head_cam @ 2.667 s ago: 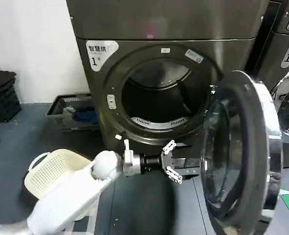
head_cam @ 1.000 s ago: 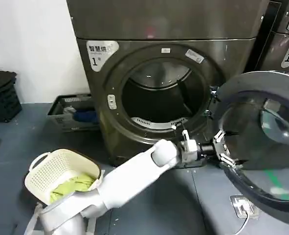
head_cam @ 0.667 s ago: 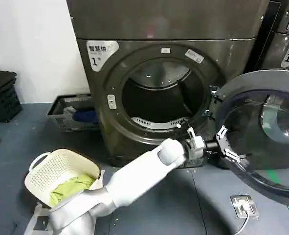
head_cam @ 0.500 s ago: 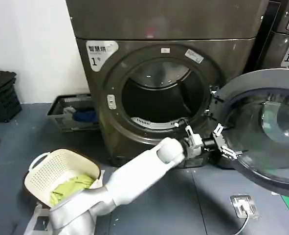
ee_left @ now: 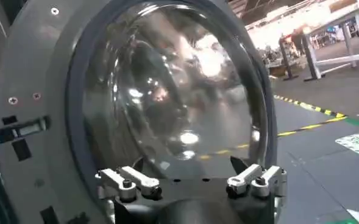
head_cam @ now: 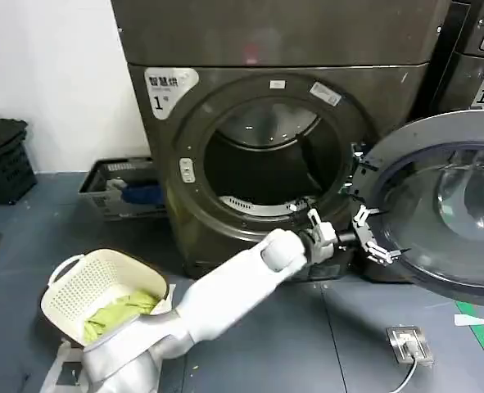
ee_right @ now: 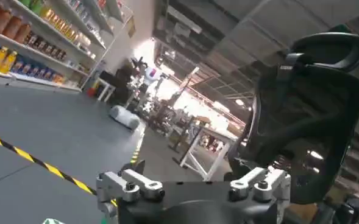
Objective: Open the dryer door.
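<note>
- Across the head view, the dryer door [head_cam: 442, 201] hangs swung wide to the right of the machine's drum opening [head_cam: 266, 168], its inner face and tinted glass turned toward the camera.
- Reaching in from the lower left, the left gripper [head_cam: 374, 237] sits at the door's lower inner rim, fingers spread apart and holding nothing; whether a fingertip touches the rim I cannot tell.
- Relation that matters: the door lies straight ahead of and to the right of that gripper, hinged at the opening's right edge, so any further swing would carry it away from the drum. The left arm is plainly the nearer one.
- Judging by how it lies, the door looks fully opened and the task about complete.
- On the dark floor stand a cream laundry basket [head_cam: 98, 286] with green cloth and a grey crate [head_cam: 115, 190] by the wall; a neighbouring machine [head_cam: 479, 74] stands at the right.
- From the left wrist view, the left gripper's open fingers [ee_left: 129, 182] point at the domed glass of the door, close before it.
- From the right wrist view, the right gripper [ee_right: 194, 189] is open and empty, facing away into a long hall with shelving [ee_right: 27, 42] and a black chair [ee_right: 307, 115].
</note>
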### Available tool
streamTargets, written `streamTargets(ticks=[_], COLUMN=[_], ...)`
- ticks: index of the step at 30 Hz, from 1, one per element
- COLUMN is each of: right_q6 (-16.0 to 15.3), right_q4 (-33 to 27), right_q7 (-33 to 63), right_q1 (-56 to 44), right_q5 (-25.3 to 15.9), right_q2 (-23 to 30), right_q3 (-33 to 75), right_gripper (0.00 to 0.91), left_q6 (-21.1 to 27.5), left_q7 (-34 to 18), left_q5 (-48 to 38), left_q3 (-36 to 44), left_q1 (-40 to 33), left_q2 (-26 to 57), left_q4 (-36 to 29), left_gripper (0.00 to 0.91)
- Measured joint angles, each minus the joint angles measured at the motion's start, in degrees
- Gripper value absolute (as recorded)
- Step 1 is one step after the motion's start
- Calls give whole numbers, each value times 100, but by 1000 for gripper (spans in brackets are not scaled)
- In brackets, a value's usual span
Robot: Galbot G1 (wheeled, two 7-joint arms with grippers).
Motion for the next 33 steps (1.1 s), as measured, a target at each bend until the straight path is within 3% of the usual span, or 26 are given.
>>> streamTargets(ticks=[9, 16, 25, 33], right_q6=[-3, -58, -154, -287], right_q4=[37, 147, 331, 601], right_q7=[-22, -30, -46, -50], right_q1=[11, 46, 171, 318], right_q5=[-1, -21, -83, -64], right_q2=[0, 0, 0, 0], right_q3=[-9, -87, -263, -461], right_gripper=[907, 907, 907, 907], left_q6=[132, 447, 1160, 1903], left_q7=[228, 359, -213, -586], left_q5=[-15, -152, -543, -738], left_q3=[21, 74, -62, -419], left_q1=[33, 362, 717, 1147], left_q2=[0, 79, 2054, 3191], left_q4=[-185, -1293, -3063, -4148], left_gripper=[907, 907, 907, 907])
